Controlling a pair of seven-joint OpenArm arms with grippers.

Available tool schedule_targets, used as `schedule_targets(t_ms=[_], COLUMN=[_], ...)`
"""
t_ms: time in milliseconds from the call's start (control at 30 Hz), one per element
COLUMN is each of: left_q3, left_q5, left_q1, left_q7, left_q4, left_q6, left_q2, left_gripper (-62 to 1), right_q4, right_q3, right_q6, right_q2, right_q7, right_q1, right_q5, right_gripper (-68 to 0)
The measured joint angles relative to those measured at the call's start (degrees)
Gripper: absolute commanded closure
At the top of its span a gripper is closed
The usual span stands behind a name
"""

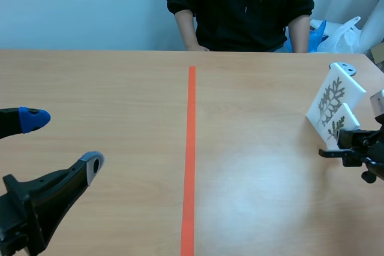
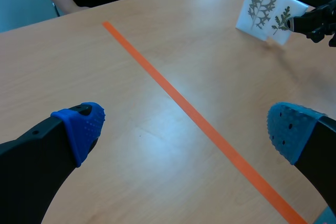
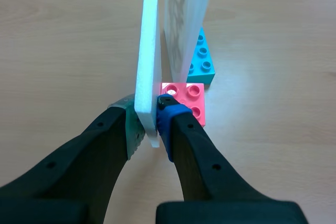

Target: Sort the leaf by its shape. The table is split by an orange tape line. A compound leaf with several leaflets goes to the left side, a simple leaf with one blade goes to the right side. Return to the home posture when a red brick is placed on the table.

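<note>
At the right edge of the table [image 1: 108,88], well right of the orange tape line [image 1: 190,148], the right gripper [image 3: 149,121] is clamped on a small white leaf card [image 3: 149,45] standing just beside a larger card [image 1: 333,94], while the left gripper [image 2: 185,127] hangs near left, fingers wide apart.

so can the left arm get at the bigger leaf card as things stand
Probably not easily. The bigger leaf card stands far across the tape line, and the right gripper, shut on the smaller card, sits close beside it. The left gripper is open.
</note>
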Motion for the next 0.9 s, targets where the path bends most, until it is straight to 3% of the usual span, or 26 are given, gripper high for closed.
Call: schedule_targets(t_ms=[167,333,600,900], left_q3=[0.0,0.0,0.0,0.0], left_q5=[0.0,0.0,0.0,0.0], left_q1=[0.0,0.0,0.0,0.0], left_q7=[0.0,0.0,0.0,0.0], left_q4=[0.0,0.0,0.0,0.0], left_q6=[0.0,-0.02,0.0,0.0], left_q2=[0.0,0.0,0.0,0.0], left_gripper=[-62.3,-62.3,-62.3,-62.3], right_q4=[-0.33,-0.33,-0.33,0.28], right_q3=[0.0,0.0,0.0,0.0], right_q6=[-1.09,-1.25,-1.27,-0.57], right_q2=[-0.02,0.0,0.0,0.0], right_q7=[0.0,0.0,0.0,1.03], right_q1=[0.0,-0.02,-0.11,-0.33], right_q5=[-0.02,-0.02,-0.02,0.0], right_gripper=[-4.5,-15.6,-26.6,-46.6])
